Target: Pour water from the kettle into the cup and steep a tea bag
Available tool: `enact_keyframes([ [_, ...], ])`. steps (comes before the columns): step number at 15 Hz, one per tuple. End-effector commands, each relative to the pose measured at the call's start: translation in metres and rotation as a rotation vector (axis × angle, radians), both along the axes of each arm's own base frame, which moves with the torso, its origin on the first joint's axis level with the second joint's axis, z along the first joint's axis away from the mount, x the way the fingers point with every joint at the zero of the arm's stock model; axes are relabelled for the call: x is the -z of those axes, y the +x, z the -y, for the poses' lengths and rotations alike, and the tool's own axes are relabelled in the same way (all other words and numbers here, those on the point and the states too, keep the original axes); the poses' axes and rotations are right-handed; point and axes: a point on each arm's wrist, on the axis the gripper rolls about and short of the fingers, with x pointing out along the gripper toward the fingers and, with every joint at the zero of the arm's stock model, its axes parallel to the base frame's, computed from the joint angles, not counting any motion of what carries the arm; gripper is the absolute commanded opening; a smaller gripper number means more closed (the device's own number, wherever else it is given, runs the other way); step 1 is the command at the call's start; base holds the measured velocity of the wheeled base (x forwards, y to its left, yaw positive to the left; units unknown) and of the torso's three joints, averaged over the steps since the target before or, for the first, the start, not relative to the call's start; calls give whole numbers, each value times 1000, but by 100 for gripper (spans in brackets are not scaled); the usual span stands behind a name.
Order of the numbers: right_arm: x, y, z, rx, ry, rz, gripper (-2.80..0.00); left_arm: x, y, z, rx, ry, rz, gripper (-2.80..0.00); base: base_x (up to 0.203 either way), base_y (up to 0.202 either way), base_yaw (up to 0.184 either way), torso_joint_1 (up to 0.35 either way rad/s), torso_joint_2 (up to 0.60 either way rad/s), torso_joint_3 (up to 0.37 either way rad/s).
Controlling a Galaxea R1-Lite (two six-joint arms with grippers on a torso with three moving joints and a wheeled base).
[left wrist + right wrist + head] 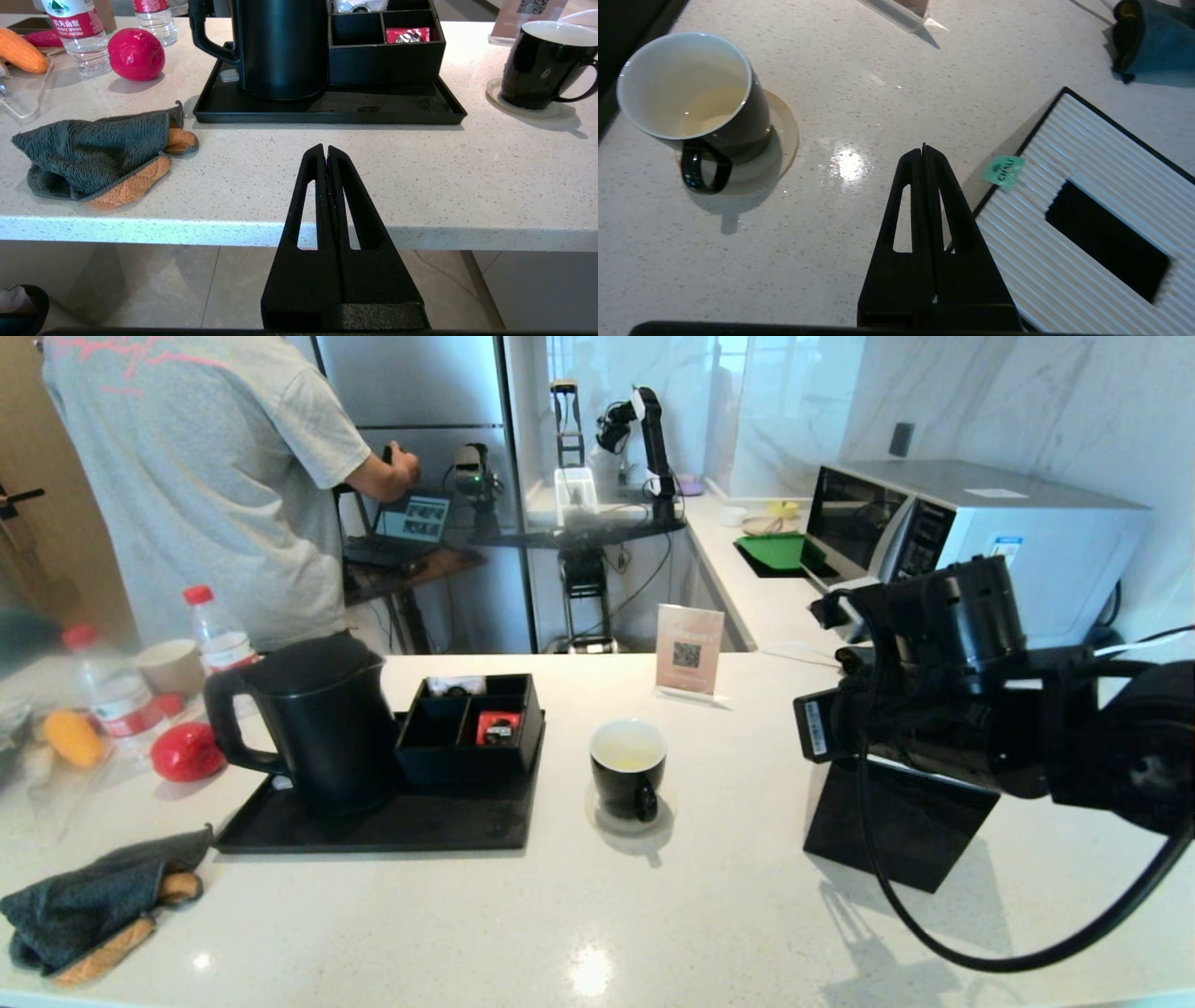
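Kettle (317, 733) upright on the black tray (392, 826) at the left of the white surface (597, 915), handle turned toward the bottles, just beside the black compartment organizer (471, 728) holding a red packet (498, 726). Cup (628, 767) apart from the tray, to its right, on a clear coaster (784, 135), ear handle facing the robot, pale yellowish water (707, 109) low in the white inside. Right gripper (923, 151) clenched with nothing between its fingers, hovering above the surface between the cup and the tissue box (1087, 224). Teal tag (1004, 171) lying at the box's ribbed edge, just beside the right gripper (pouch and string of the tea bag not made out in any view). Left gripper (325, 150) likewise clenched on nothing, hanging off the near edge of the surface, in front of the tray. Grey-and-orange cloth (100, 156) crumpled near the tray's left corner; red fruit (136, 53), carrot (21, 49) and capped bottles (77, 35) farther back.
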Motion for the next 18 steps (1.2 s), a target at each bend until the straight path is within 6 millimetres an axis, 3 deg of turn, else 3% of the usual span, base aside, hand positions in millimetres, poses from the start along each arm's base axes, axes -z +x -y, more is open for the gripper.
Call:
enact_keyframes([
  [1,-3,-2,2,19,-11,13,-280,0,0,0,-1,-1,1,-280,0,0,0,0,0,0],
  [8,-7,-11,8,26,-34,-5,-280,0,0,0,-1,-1,1,-280,0,0,0,0,0,0],
  [12,-21,-28,18,21,-27,1,-280,0,0,0,-1,-1,1,-280,0,0,0,0,0,0],
  [15,-35,-56,35,24,-6,38,-280,0,0,0,-1,-1,1,-280,0,0,0,0,0,0],
  [18,-48,-100,66,44,32,114,-280,0,0,0,-1,-2,1,-280,0,0,0,0,0,0],
])
